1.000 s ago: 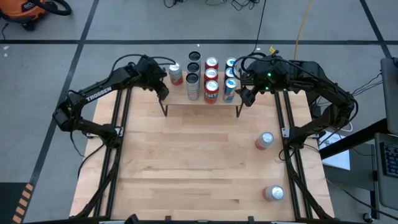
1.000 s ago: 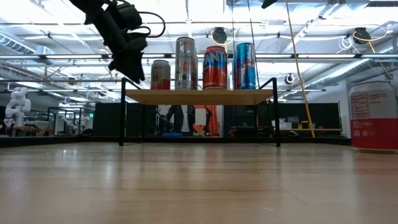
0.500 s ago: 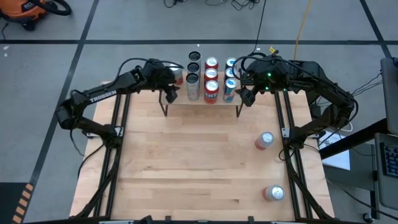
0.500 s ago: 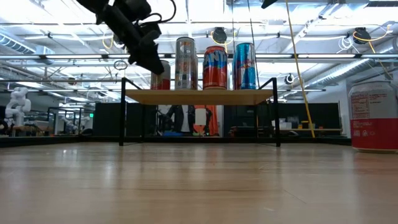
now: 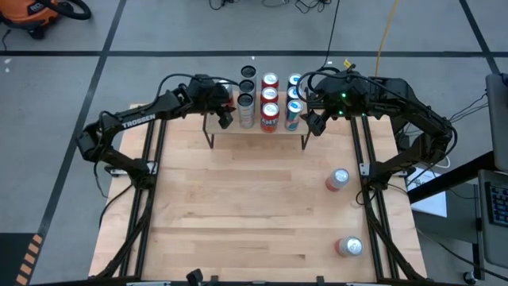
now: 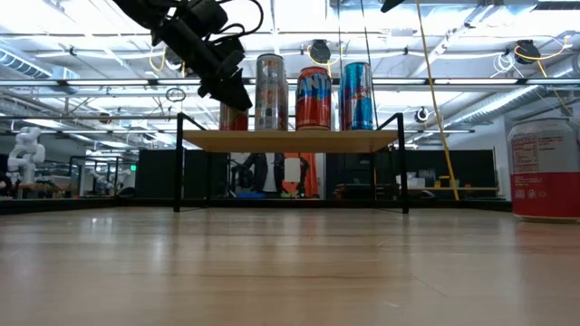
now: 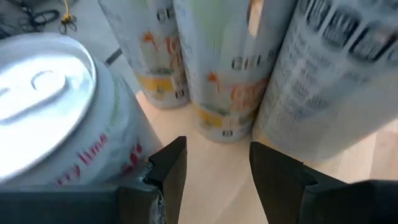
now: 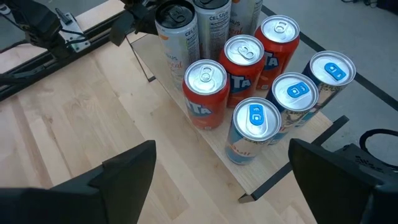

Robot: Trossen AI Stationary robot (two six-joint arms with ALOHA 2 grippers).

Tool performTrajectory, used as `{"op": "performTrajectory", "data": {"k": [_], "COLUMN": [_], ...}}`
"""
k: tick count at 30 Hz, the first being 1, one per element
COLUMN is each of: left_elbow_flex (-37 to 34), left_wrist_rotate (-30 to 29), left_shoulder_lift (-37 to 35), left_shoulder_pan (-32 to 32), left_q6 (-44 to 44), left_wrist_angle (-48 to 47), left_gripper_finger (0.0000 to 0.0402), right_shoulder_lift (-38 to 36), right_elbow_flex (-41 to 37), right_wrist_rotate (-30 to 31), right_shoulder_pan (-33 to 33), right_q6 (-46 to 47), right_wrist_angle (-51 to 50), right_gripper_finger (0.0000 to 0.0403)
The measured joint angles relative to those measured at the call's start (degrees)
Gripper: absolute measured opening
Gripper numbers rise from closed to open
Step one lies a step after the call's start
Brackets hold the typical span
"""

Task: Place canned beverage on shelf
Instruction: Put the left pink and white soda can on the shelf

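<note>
Warehouse lights are glowing behind the light wooden shelf [image 6: 290, 140], where a white-and-red can [image 7: 56, 118] is standing beside the released left gripper [image 7: 214, 171]; right gripper [image 5: 312, 121] is hovering open alongside.

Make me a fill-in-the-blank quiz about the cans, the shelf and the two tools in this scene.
1. The shelf holds ___ red cans.
2. Off the shelf, ___ cans stand on the tabletop.
3. The right tool hovers by the shelf's right end with its jaws ___.
4. The left tool, jaws open and empty, is at the shelf's ___ end.

Missing words: three; two; open; left
</note>
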Motion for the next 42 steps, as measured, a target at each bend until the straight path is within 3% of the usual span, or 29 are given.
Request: {"op": "performTrajectory", "data": {"k": [11, 16, 23, 30, 42], "left_elbow_flex": [0.0, 0.8, 6.9, 4.1, 3.7], "left_wrist_rotate": [-3.2, -1.2, -2.3, 1.7, -2.8], "left_shoulder_lift": [0.0, -0.1, -4.9, -5.2, -0.7], "left_shoulder_pan": [0.2, 0.2, 0.1, 0.2, -0.3], "left_q6": [2.9, 2.9, -1.3, 2.4, 6.2], "left_wrist_angle": [3.9, 4.7, -13.7, -21.1, -13.0], "left_gripper_finger": [0.0175, 0.0175, 0.0175, 0.0174, 0.0084], "right_shoulder_lift": [0.0, 0.0, 0.0, 0.0, 0.0], "right_elbow_flex": [0.0, 0.0, 0.0, 0.0, 0.0], "right_wrist_rotate": [0.0, 0.0, 0.0, 0.0, 0.0], "right_shoulder_pan": [0.0, 0.0, 0.0, 0.0, 0.0], "right_q6": [-1.2, -1.3, 0.3, -0.5, 0.3], "right_wrist_angle": [0.0, 0.0, -0.3, 0.8, 1.3], "right_gripper_finger": [0.0345, 0.0345, 0.0345, 0.0345, 0.0345]}}
